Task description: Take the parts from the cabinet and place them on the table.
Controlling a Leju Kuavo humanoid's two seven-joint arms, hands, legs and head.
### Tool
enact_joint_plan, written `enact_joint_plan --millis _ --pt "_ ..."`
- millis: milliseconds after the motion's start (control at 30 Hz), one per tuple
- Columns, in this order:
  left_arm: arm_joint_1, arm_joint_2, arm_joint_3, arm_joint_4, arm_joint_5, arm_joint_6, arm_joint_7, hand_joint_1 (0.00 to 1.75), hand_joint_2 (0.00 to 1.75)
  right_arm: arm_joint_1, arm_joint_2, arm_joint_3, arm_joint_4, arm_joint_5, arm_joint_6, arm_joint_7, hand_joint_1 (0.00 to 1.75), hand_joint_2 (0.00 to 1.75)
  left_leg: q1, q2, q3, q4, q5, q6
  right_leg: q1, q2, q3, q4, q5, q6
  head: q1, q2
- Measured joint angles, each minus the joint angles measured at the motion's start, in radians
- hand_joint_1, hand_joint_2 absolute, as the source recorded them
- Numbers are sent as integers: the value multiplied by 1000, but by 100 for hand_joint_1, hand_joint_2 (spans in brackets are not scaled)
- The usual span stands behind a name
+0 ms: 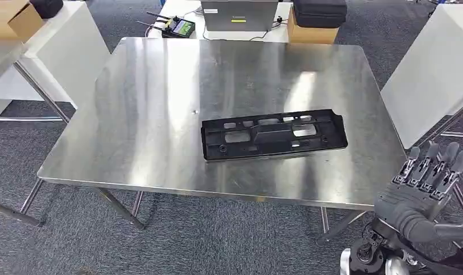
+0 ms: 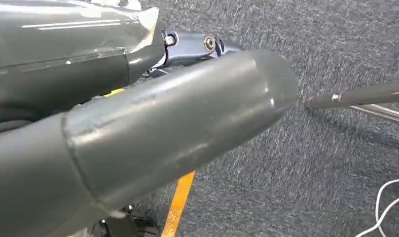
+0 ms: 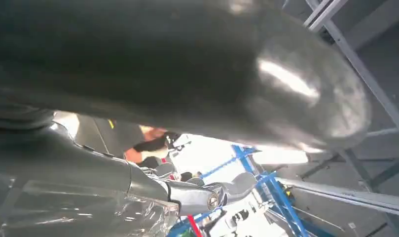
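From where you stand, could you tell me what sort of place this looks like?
Most likely a lab or workshop test area. A bare stainless steel table stands on grey carpet, carrying a black plastic part. Behind it sit a laptop and a handheld controller, which suggests test equipment.

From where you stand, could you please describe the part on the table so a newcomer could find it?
Start at the steel table. Toward its near right lies a long black plastic bracket, flat, with cut-out windows. It is the only thing lying on the bare metal.
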Motion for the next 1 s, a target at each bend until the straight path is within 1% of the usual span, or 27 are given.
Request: enact_joint_plan --millis 33,67,100,200,233,267,300,333,367,400,433,467,500,533,567,600,633,700,733,767,800,833,867,900,933,967,1000 --pt "-1 0 0 0 0 -2 1 0 0 1 0 -1 -1 3 -1 -3 0 0 -3 0 50 -87 36 9 2 0 1 0 3 -2 -1 0" --pt "-5 0 0 0 0 -4 3 0 0 3 0 -2 -4 7 -3 -5 0 0 -9 -1 88 -160 35 19 3 0 0 0 6 3 0 0" --pt "-7 0 0 0 0 -5 4 0 0 6 0 -2 -8 11 -5 -7 0 0 -13 0 92 -166 43 15 6 0 -4 0 11 11 2 0" --pt "-8 1 0 0 0 -5 7 0 0 17 3 -2 -9 18 -12 -11 0 0 -27 -1 82 -172 52 21 -3 -3 -6 -3 25 32 -2 0" --pt "-8 1 0 0 0 -5 7 0 0 21 3 -2 -13 20 -12 -15 0 0 -15 2 84 -193 71 27 7 -2 -14 5 22 37 -2 0" --pt "-10 -2 0 0 -1 -6 7 0 0 24 2 -2 -13 23 -12 -18 0 0 -18 6 79 -197 82 28 2 -3 -32 25 -3 35 -2 0" --pt "-12 -2 0 0 -2 -6 7 0 0 25 2 -2 -14 27 -13 -19 0 0 -18 7 67 -197 89 37 3 -2 -53 79 -49 25 6 0" --pt "-11 -2 0 0 -2 -5 7 0 0 29 3 -2 -14 30 -13 -21 0 0 -19 8 57 -197 96 39 0 -2 -80 156 -95 20 7 0" --pt "-12 -3 0 0 -2 -3 7 0 0 34 2 -2 -14 33 -14 -21 0 0 -19 9 46 -196 103 39 -2 -2 -104 230 -128 19 6 0" --pt "-12 -3 0 0 -2 3 9 0 0 37 2 -2 -13 35 -15 -21 0 0 -19 10 36 -196 109 37 -5 -3 -118 283 -146 25 8 0" --pt "-11 -6 0 0 -2 7 12 0 0 39 0 -2 -13 38 -15 -21 0 0 -19 10 27 -195 117 35 -7 -3 -111 296 -144 34 10 0" --pt "-12 -7 0 0 -4 13 14 0 0 39 -1 -2 -12 41 -15 -21 0 0 -19 11 17 -194 124 33 -10 -3 -77 258 -125 48 11 0" --pt "-14 -10 0 0 -6 15 16 0 0 39 -1 -2 -11 45 -16 -21 0 0 -18 11 12 -194 129 29 -13 -3 -27 184 -99 60 11 0" --pt "-15 -13 0 0 -7 15 18 0 0 39 -2 -2 -11 48 -18 -21 0 0 -16 10 8 -193 133 24 -18 -4 39 83 -74 69 10 0" --pt "-16 -13 0 0 -8 15 18 0 0 39 -2 -2 -11 52 -21 -21 0 0 -18 10 6 -190 136 18 -22 -4 92 -2 -68 71 11 0" --pt "-17 -13 0 0 -8 12 18 0 0 38 -2 -2 -11 55 -21 -21 0 0 -22 10 -4 -186 139 13 -13 2 116 -31 -70 62 11 0" --pt "-18 -13 0 0 -8 11 18 0 0 44 -2 -2 -11 59 -22 -21 0 0 -22 10 -4 -186 146 4 -10 4 102 -25 -63 54 10 0" --pt "-16 -13 1 0 -3 2 17 0 0 46 -2 -1 -10 64 -24 -21 0 0 -20 9 -7 -186 155 -7 -5 5 94 -25 -60 47 9 0" --pt "-15 -13 0 0 2 0 15 0 0 45 0 0 -10 64 -24 -21 0 0 -18 7 -12 -182 154 -12 -21 4 83 -33 -51 32 11 0" --pt "-15 -12 1 0 3 0 13 0 0 44 0 3 -10 66 -25 -21 0 0 -13 2 -23 -163 128 -16 -22 2 88 -33 -45 24 10 0" --pt "-14 -11 1 0 3 -3 12 0 0 45 1 6 -10 66 -28 -21 0 0 -12 2 -40 -119 81 -20 -22 0 81 -33 -39 8 7 0" --pt "-13 -11 2 0 4 -3 10 0 0 45 3 9 -10 68 -30 -21 0 0 -10 2 -68 -39 23 -25 -18 -1 72 -33 -32 -1 4 0" --pt "-13 -11 2 0 4 -4 9 0 0 45 5 12 -10 71 -31 -21 0 0 -9 2 -95 38 -20 -30 -16 -4 63 -33 -27 -6 6 0" --pt "-10 -11 3 0 4 -5 9 0 0 45 6 13 -8 75 -33 -20 0 0 -8 2 -114 102 -46 -34 -13 -5 54 -32 -19 -8 5 0" --pt "-7 -11 3 0 4 -5 9 0 0 45 6 14 -7 80 -36 -18 0 0 -5 2 -114 128 -44 -34 -10 -5 46 -32 -13 -6 5 0" --pt "-7 -11 3 0 4 -5 9 0 0 45 6 15 -5 84 -39 -16 0 0 -3 2 -93 110 -22 -34 -9 -5 39 -31 -7 -4 6 0" --pt "-7 -11 3 0 5 -6 9 0 0 45 6 15 -5 87 -40 -16 0 0 -1 2 -50 49 12 -32 -8 -5 33 -31 -2 -2 5 0"
